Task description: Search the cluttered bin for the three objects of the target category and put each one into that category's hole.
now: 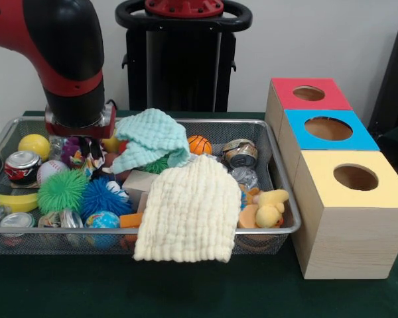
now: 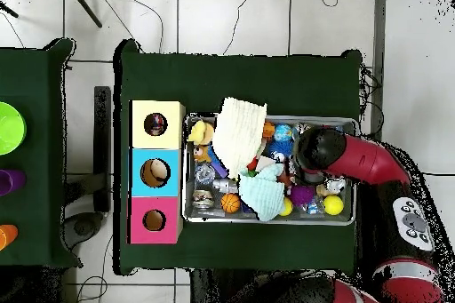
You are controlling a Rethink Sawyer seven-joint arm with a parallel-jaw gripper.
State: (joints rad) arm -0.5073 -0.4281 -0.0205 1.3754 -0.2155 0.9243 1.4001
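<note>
The wire mesh bin (image 1: 272, 230) is full of toys, cans and cloths. My gripper (image 1: 85, 142) reaches down into its left end, among the clutter; its tips are hidden. A scrap of white printed ruffled fabric (image 1: 94, 160) shows just below it. In the overhead view my arm (image 2: 322, 152) covers that end of the bin (image 2: 269, 222), and another small printed piece (image 2: 267, 169) lies mid-bin. The yellow-topped box's hole (image 1: 355, 177) is nearest the camera, right of the bin; from above the hole (image 2: 155, 124) shows something reddish inside.
A mint-green cloth (image 1: 150, 138) lies at the bin's back. A cream cloth (image 1: 190, 208) hangs over the front rim. A yellow ball (image 1: 34, 144), a can (image 1: 21, 165), spiky balls (image 1: 61, 191) and a plush duck (image 1: 269, 207) fill the bin. Blue-topped (image 1: 328, 128) and red-topped (image 1: 309, 93) boxes stand behind the yellow one.
</note>
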